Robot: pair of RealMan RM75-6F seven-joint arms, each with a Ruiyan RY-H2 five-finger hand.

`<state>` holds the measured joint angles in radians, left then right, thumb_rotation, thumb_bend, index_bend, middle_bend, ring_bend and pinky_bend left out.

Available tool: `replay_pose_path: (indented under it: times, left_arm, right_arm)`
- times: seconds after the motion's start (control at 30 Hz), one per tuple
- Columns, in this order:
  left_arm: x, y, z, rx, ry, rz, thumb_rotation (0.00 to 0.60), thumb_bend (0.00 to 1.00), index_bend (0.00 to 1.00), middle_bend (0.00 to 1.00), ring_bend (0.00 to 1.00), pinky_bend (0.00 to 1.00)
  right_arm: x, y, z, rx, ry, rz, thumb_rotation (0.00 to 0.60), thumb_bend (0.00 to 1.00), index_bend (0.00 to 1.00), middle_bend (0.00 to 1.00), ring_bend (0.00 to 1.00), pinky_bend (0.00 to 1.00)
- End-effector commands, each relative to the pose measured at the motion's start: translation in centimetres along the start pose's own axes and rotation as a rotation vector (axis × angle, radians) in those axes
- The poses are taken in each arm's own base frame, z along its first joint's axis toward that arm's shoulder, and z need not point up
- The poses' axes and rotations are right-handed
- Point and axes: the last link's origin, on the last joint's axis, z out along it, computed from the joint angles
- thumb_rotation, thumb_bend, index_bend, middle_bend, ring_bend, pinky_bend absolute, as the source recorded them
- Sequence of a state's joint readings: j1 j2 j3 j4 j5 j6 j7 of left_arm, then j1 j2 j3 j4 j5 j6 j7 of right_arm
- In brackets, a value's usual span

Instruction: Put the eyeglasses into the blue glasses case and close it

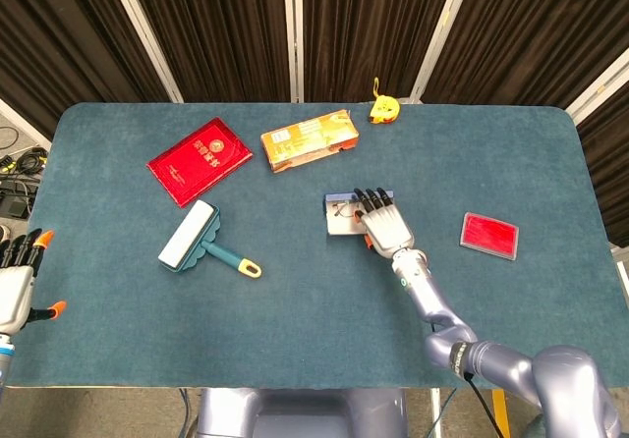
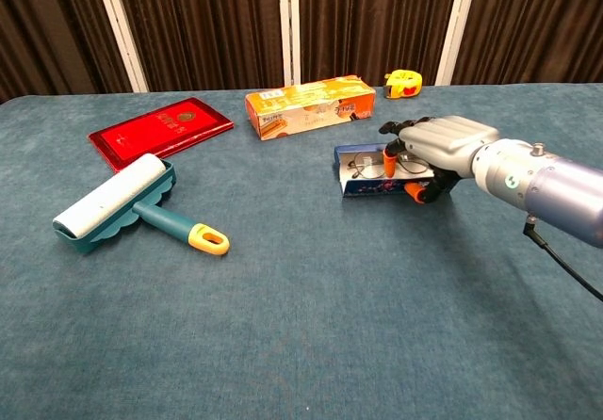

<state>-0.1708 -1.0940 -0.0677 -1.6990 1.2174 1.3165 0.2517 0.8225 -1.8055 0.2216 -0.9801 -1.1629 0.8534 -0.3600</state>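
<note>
Blue glasses case (image 2: 377, 183) near the desk (image 1: 314, 301) centre is pressed under the right robot hand (image 1: 385, 225), apparently to fold its lid over the eyeglasses (image 2: 363, 167) inside; the left robot hand (image 1: 18, 279) is spread, idle.

Right hand (image 1: 386, 225) atop blue glasses case (image 1: 340, 216)

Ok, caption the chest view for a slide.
Right hand folding the blue glasses case lid over the eyeglasses.
</note>
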Motion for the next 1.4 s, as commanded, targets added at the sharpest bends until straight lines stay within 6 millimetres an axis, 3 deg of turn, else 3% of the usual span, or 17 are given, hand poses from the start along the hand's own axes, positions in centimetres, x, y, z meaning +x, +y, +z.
replay_pose_path:
  times: [0.03,0.33,0.53,0.7,0.93,1.4]
  left_arm:
    - [0.0,0.0,0.0,0.001,-0.001,-0.001,0.6,0.0,0.0,0.0,0.0,0.0]
    - [0.0,-0.1,0.1,0.0,-0.003,-0.004,0.6,0.0,0.0,0.0,0.0,0.0]
    - [0.1,0.1,-0.1,-0.011,0.0,-0.007,0.6,0.0,0.0,0.0,0.0,0.0]
    - [0.1,0.4,-0.4,-0.026,-0.001,-0.01,0.6,0.0,0.0,0.0,0.0,0.0]
    - [0.2,0.6,-0.6,-0.034,-0.003,-0.014,0.6,0.0,0.0,0.0,0.0,0.0]
    - [0.0,0.6,-0.5,-0.033,-0.007,-0.009,0.6,0.0,0.0,0.0,0.0,0.0]
  right_arm:
    - [0.0,-0.1,0.3,-0.009,-0.002,0.001,0.6,0.44,0.42,0.0,0.0,0.0]
    - [-0.2,0.3,-0.5,0.017,0.008,-0.03,0.6,0.48,0.68,0.0,0.0,0.0]
    - [0.1,0.4,-2.7,0.085,0.018,-0.057,0.6,0.52,0.68,0.0,0.0,0.0]
    - [0.6,1.2,-6.4,0.169,0.016,-0.124,0.6,0.52,0.68,0.0,0.0,0.0]
    - [2.2,1.5,-9.7,0.256,0.032,-0.192,0.6,0.52,0.69,0.0,0.0,0.0]
    - [2.4,-1.2,-9.2,0.333,0.025,-0.323,0.6,0.52,0.67,0.0,0.0,0.0]
